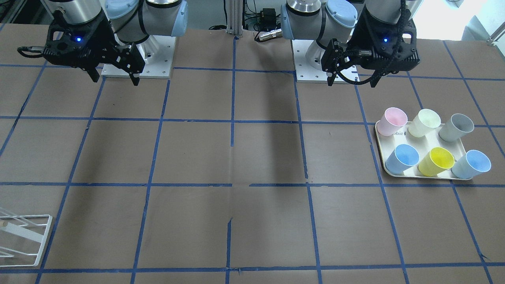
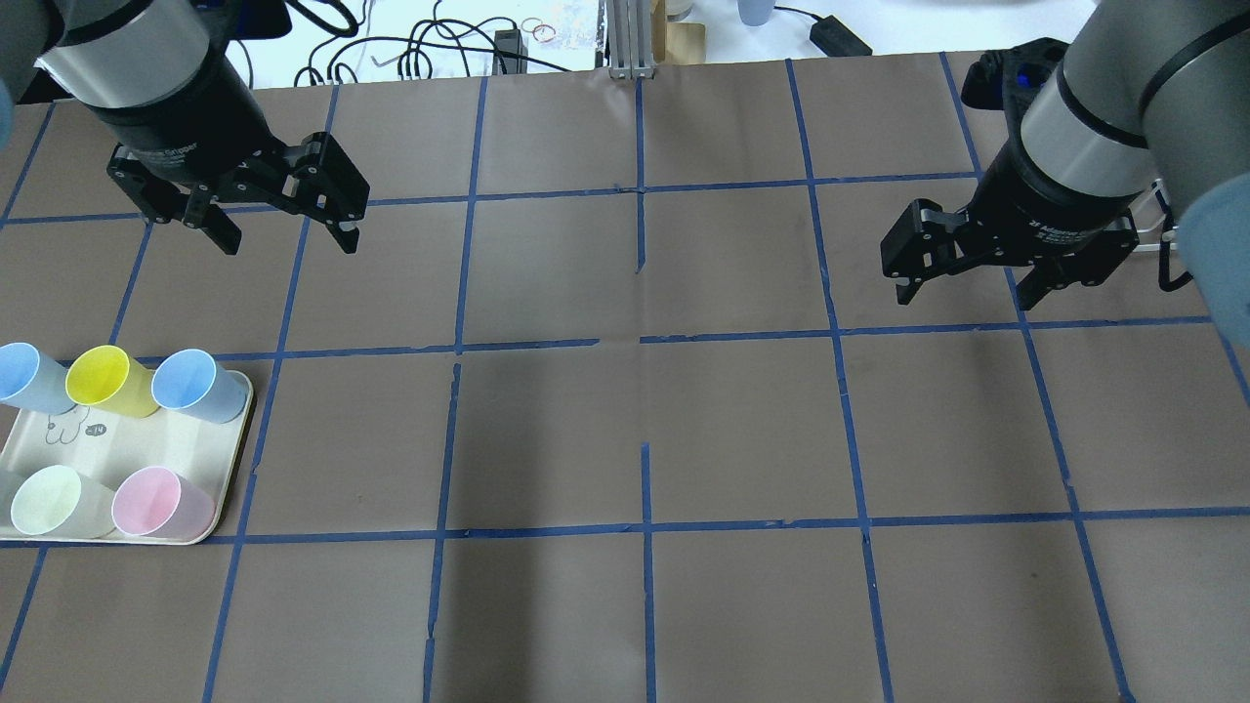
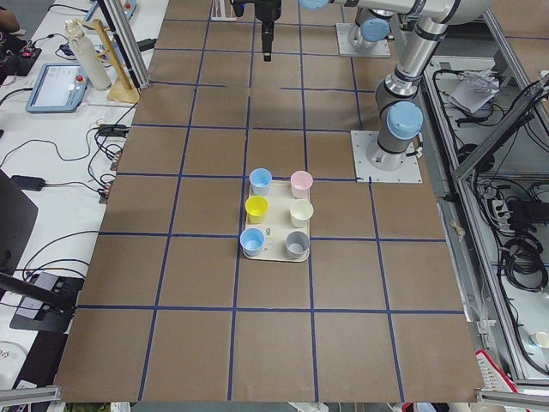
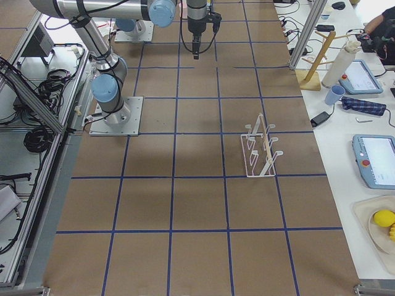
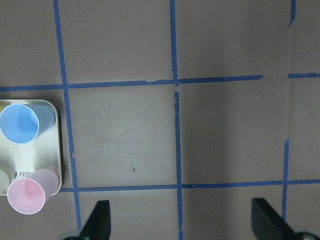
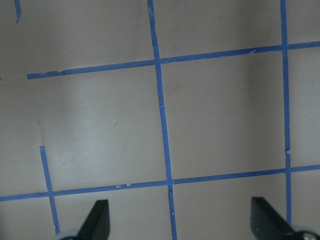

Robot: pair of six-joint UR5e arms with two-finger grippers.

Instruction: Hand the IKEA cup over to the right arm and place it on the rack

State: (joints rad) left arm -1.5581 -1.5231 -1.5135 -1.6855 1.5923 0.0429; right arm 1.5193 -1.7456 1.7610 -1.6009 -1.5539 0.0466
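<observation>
The IKEA cup (image 1: 456, 127), pale grey and tapered, stands in a back corner of a cream tray (image 1: 382, 154), and also shows in the exterior left view (image 3: 297, 245). My left gripper (image 1: 352, 81) hangs open and empty above the table, well short of the tray; its wrist view (image 5: 181, 220) shows a blue and a pink cup and parts of a cream and a yellow one at the left edge. My right gripper (image 2: 967, 288) is open and empty over bare table (image 6: 181, 220). The white wire rack (image 4: 259, 148) stands on my right side, near the operators' edge (image 1: 23, 236).
On the tray (image 2: 146, 449) with the grey cup are a pink cup (image 1: 393, 121), a cream cup (image 1: 424, 122), a yellow cup (image 1: 436, 161) and two light blue cups (image 1: 402, 157). Both arm bases stand at the table's robot edge. Blue tape lines grid the brown table.
</observation>
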